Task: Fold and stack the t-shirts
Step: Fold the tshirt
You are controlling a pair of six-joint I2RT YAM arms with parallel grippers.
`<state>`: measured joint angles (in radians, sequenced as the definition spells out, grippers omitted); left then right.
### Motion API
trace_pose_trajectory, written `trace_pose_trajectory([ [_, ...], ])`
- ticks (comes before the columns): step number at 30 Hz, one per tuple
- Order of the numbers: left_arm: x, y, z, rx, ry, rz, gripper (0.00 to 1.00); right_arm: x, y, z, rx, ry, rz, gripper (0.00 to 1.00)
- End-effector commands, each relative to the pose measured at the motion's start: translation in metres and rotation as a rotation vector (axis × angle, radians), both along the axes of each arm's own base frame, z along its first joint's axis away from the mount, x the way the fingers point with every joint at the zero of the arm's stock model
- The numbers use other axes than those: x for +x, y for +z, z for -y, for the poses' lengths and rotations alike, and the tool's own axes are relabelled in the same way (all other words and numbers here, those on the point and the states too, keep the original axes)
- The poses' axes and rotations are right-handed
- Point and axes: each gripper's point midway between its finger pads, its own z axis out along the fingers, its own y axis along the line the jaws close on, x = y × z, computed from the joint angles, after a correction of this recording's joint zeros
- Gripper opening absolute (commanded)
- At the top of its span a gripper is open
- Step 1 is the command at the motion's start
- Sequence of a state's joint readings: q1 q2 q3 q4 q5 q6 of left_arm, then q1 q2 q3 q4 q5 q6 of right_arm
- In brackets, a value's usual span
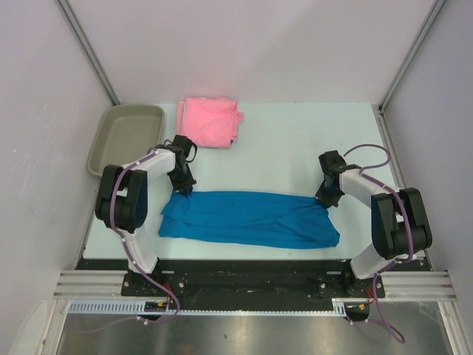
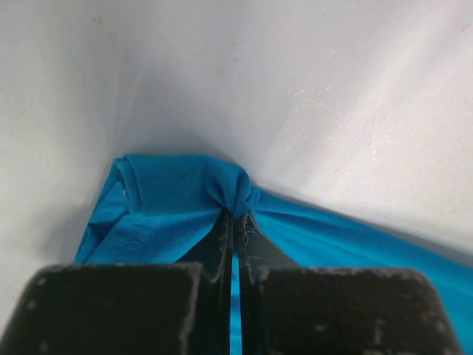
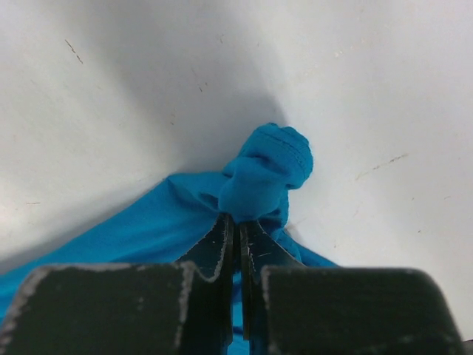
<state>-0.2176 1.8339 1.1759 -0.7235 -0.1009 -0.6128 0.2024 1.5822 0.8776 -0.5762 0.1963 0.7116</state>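
Note:
A bright blue t-shirt (image 1: 247,218) lies as a long folded band across the near half of the table. My left gripper (image 1: 183,189) is shut on its far left corner, and the cloth (image 2: 185,196) bunches at the tips of the gripper (image 2: 236,214). On the far right corner, my right gripper (image 1: 326,198) is pinching a wad of blue fabric (image 3: 266,174) between its fingertips (image 3: 238,222). A light pink t-shirt (image 1: 211,122) lies folded at the back of the table, apart from both grippers.
A grey-beige plastic tray (image 1: 126,137) stands at the back left, next to the pink shirt. White walls close in the table on the left, right and back. The arm bases sit at the near edge.

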Motion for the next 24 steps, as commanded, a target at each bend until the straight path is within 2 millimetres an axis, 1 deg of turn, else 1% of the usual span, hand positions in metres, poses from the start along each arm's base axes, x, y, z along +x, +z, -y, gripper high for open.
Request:
trace_pose_trajectory([
  [1,0.021,-0.011,-0.009,0.049,0.021,0.013,0.00,0.025,-0.011,0.006,0.016,-0.023,0.036,0.00],
  [2,0.023,-0.009,-0.010,0.053,0.024,0.006,0.00,0.030,-0.010,0.005,0.024,-0.018,0.040,0.00],
  [3,0.025,-0.011,-0.011,0.058,0.025,-0.001,0.01,0.034,-0.009,0.009,0.026,-0.019,0.040,0.00],
  [4,0.035,-0.005,-0.010,0.056,0.024,0.018,0.00,0.037,-0.012,0.009,0.028,-0.019,0.029,0.00],
  [5,0.037,-0.005,-0.011,0.056,0.027,0.012,0.00,0.049,-0.006,0.009,0.035,-0.020,0.050,0.00],
  [6,0.040,-0.007,-0.013,0.058,0.034,0.004,0.00,0.055,-0.004,0.012,0.034,-0.022,0.055,0.00],
  [7,0.049,-0.002,-0.013,0.052,0.037,0.021,0.00,0.060,-0.004,0.013,0.038,-0.026,0.053,0.00],
  [8,0.052,-0.002,-0.013,0.050,0.040,0.022,0.00,0.073,-0.002,0.012,0.048,-0.028,0.062,0.00],
  [10,0.063,-0.003,-0.015,0.043,0.049,0.019,0.00,0.084,-0.003,0.013,0.056,-0.024,0.065,0.00],
  [11,0.067,-0.002,-0.017,0.040,0.055,0.020,0.00,0.089,-0.009,0.014,0.054,-0.026,0.051,0.00],
  [12,0.071,-0.003,-0.019,0.037,0.064,0.019,0.00,0.103,-0.002,0.014,0.058,-0.028,0.078,0.00],
  [14,0.083,-0.001,-0.019,0.026,0.073,0.029,0.00,0.115,-0.001,0.015,0.063,-0.031,0.085,0.00],
  [15,0.088,0.001,-0.022,0.020,0.082,0.035,0.00,0.130,0.003,0.014,0.063,-0.031,0.106,0.00],
  [16,0.097,0.006,-0.020,0.001,0.085,0.052,0.00,0.136,0.004,0.014,0.066,-0.029,0.104,0.00],
  [17,0.100,0.003,-0.020,-0.003,0.090,0.044,0.00,0.143,0.006,0.012,0.071,-0.023,0.114,0.00],
  [18,0.104,0.005,-0.022,-0.009,0.101,0.048,0.00,0.160,0.010,0.011,0.071,-0.018,0.136,0.00],
  [19,0.109,0.007,-0.022,-0.016,0.107,0.056,0.00,0.165,0.011,0.011,0.067,-0.006,0.131,0.00],
  [20,0.110,0.007,-0.021,-0.018,0.112,0.055,0.00,0.176,0.016,0.009,0.066,0.004,0.143,0.00],
  [21,0.110,0.007,-0.020,-0.027,0.115,0.057,0.00,0.175,0.000,0.008,0.057,0.016,0.085,0.00],
  [22,0.106,0.002,-0.018,-0.036,0.116,0.051,0.00,0.201,0.020,0.006,0.056,0.023,0.144,0.00],
  [24,0.100,0.002,-0.013,-0.070,0.127,0.054,0.00,0.215,0.018,-0.003,0.056,0.062,0.143,0.00],
])
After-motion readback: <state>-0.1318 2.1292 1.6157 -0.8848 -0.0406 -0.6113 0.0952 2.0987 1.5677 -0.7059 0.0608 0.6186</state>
